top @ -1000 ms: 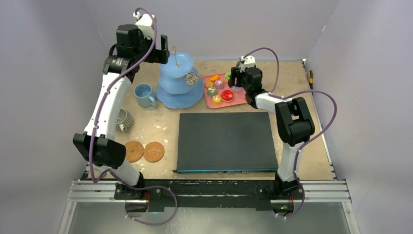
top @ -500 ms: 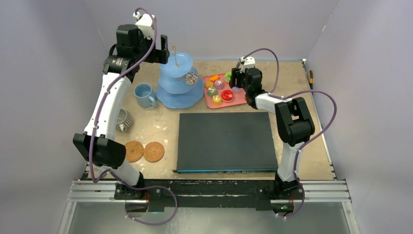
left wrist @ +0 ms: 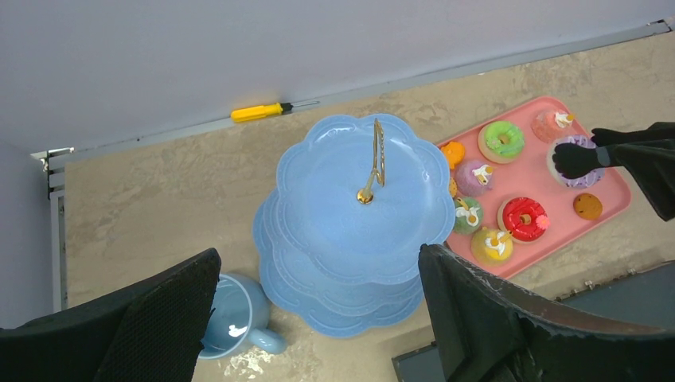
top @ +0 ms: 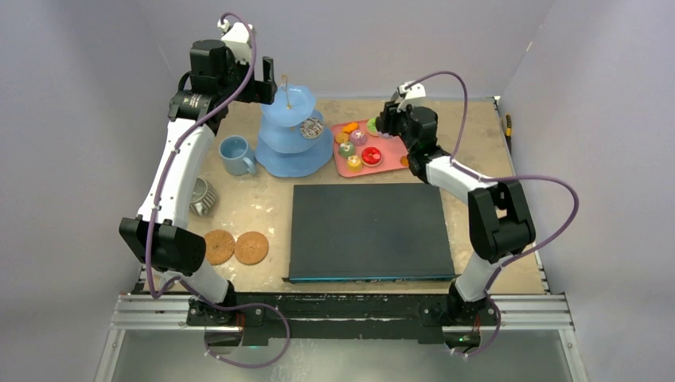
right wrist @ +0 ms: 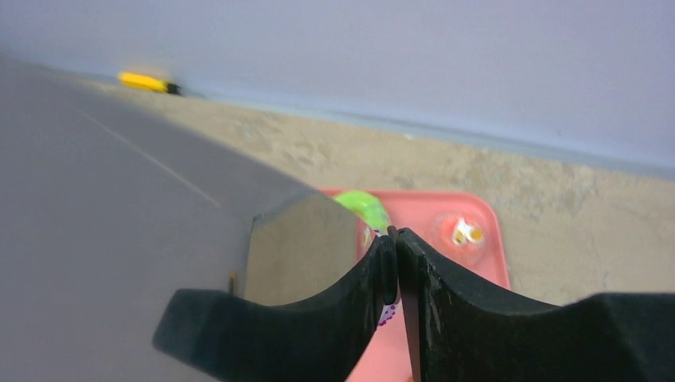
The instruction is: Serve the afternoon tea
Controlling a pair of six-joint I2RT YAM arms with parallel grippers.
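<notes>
The light-blue three-tier stand stands at the back, also in the left wrist view. The light-blue mug sits to its left. Several small colourful cakes lie on the pink tray, among them a green one, a red one and a yellow one. My left gripper is open and empty, high above the stand. My right gripper is shut on a purple-sprinkled cake, holding it above the tray's far end.
A large black mat covers the near middle. Two brown round coasters and a striped mug lie at the left. A sprinkled cake rests on the stand's middle tier. A yellow screwdriver lies by the back wall.
My right arm's elbow has swung out to the right, and its gripper has shifted slightly back over the tray's far end. The left arm has not moved.
</notes>
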